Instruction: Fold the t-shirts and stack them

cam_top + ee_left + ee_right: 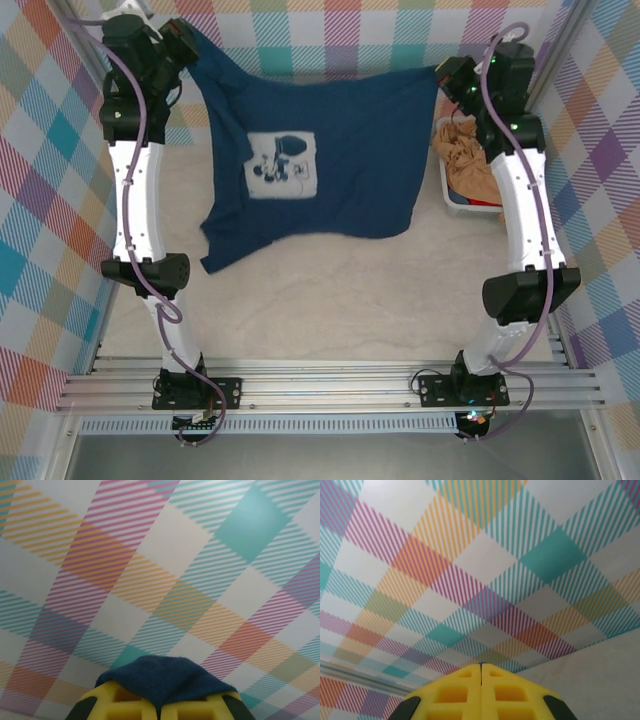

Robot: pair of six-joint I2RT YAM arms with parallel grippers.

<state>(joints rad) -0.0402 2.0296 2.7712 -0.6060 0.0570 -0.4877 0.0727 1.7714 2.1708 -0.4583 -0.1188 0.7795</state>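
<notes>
Grip first: left tool point(160, 707) fully closed, yellow pads point(120, 702) pinching a rounded tuft of navy t-shirt point(162, 677) poking out past the tips. Right tool point(481, 680) likewise shut, pads pressed flush, only a hairline seam between. From above, the shirt's other top corner drawn right up into its tip.

Navy t-shirt stretched wide between both tools. Lower hem sagging toward the worktop point(330, 300) on the base-ward side; whether touching it, unclear.

Print on the chest: pale square panel with dark cartoon-like shapes, any lettering too small to read.

Cloth soft and fuzzy-napped at the left tool, wrinkled and uneven along the hem. Pads moulded yellow with square recesses, black housing at the outer corners.

Just beside the right tool, base-ward: white tub point(470, 211) holding crumpled tan-orange t-shirts point(465, 155).

Beyond both tools: plaid wall point(150, 580), fine diagonal stripes in teal, orange, magenta and cream. Worktop pale, faintly marbled.
</notes>
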